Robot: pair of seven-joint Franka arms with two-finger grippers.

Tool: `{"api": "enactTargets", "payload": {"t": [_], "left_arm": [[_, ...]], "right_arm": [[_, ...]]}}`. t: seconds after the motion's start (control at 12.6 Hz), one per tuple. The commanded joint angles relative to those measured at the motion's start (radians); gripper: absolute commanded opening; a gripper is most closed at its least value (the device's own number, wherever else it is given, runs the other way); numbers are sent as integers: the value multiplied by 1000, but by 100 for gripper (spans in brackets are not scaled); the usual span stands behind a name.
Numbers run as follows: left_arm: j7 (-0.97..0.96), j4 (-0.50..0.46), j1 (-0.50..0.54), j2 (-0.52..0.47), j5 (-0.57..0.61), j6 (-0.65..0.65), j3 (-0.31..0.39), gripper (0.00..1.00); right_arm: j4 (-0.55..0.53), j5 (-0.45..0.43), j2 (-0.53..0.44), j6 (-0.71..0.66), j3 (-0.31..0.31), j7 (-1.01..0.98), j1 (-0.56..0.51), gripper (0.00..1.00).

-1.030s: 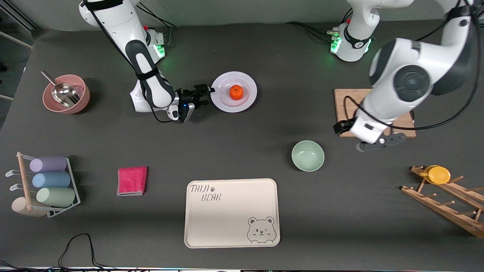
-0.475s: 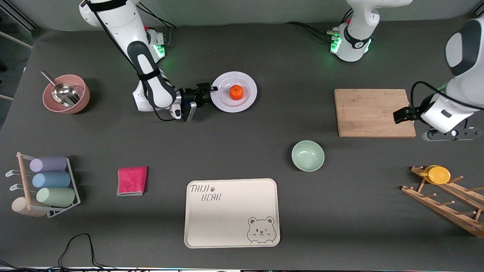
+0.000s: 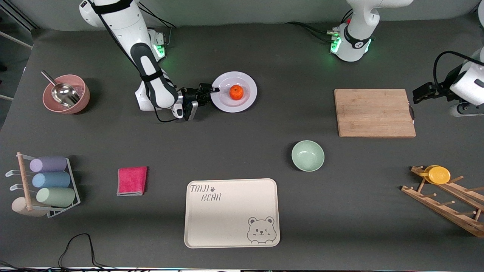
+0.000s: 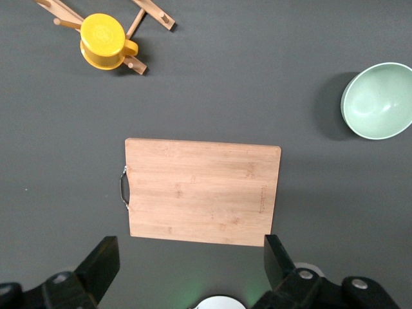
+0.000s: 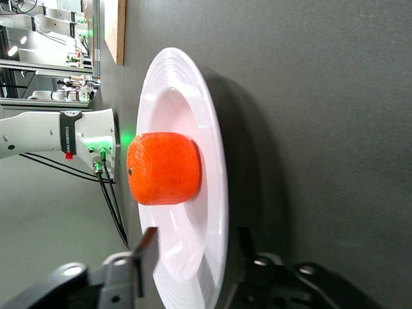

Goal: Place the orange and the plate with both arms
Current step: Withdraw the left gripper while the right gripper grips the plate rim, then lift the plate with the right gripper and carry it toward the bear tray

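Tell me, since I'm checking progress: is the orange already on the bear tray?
No, the orange sits on the plate.

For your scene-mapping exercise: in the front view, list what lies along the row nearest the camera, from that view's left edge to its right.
Rack of rolled cups → pink cloth → beige bear tray → wooden drying rack with its yellow cup.

the beige tray (image 3: pixel 231 226) has two words at its ten o'clock corner, a paw print after the first word; a bear face is drawn at five o'clock.
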Motion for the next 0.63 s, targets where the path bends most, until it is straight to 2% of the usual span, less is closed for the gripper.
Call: {"api": "enactTargets", "payload": {"t": [0.0, 0.55], "left_arm": [[-3, 41, -35, 19, 17, -67, 20, 100], [-15, 24, -37, 67, 17, -98, 12, 100]], "right_arm": [[8, 24, 18, -9, -2, -35, 10, 0], [12, 17, 19, -9, -19, -21, -24, 0]]}}
